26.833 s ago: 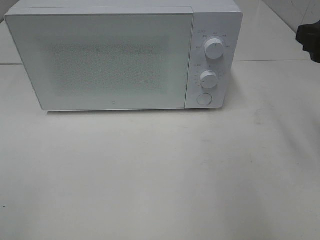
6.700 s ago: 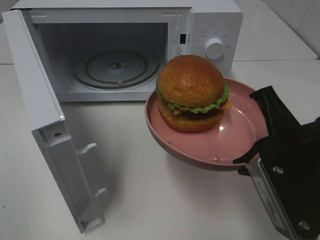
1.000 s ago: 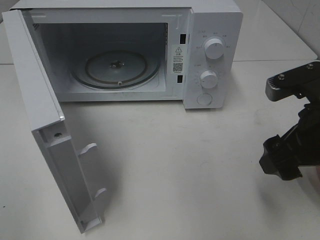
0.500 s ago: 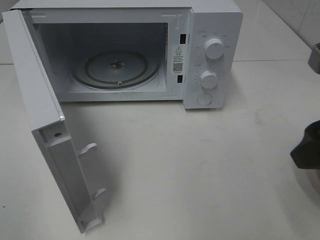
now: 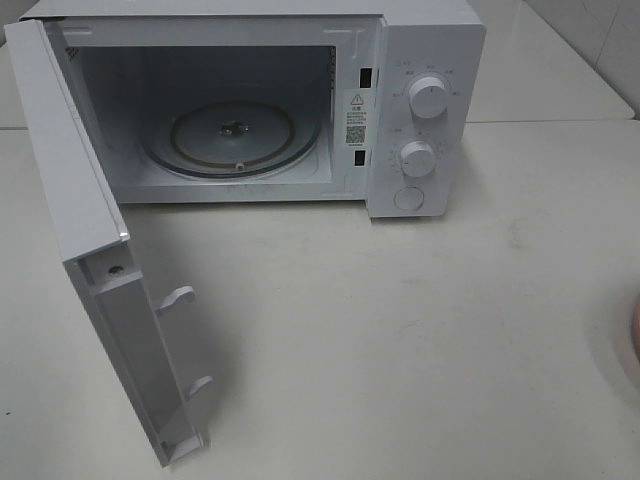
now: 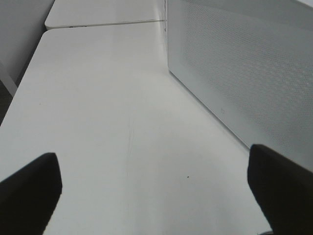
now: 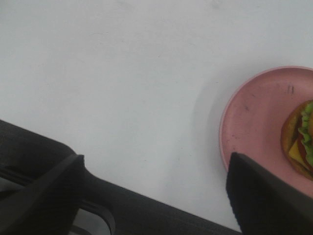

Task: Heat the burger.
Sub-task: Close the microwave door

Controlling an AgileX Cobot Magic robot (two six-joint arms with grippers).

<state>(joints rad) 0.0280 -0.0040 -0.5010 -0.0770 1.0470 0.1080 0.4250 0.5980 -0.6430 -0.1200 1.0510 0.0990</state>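
Burger (image 7: pixel 299 142) on pink plate (image 7: pixel 249 125) beside right gripper (image 7: pixel 156 191), both grippers' jaws released, empty; stack looks soft, top-heavy, so grip plate rim, not bun.

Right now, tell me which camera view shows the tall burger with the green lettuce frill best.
The right wrist view: the tall burger sits on the round pink plate, cut off at the frame edge. The exterior high view catches only a pink sliver of plate, no burger. The left wrist view shows neither.
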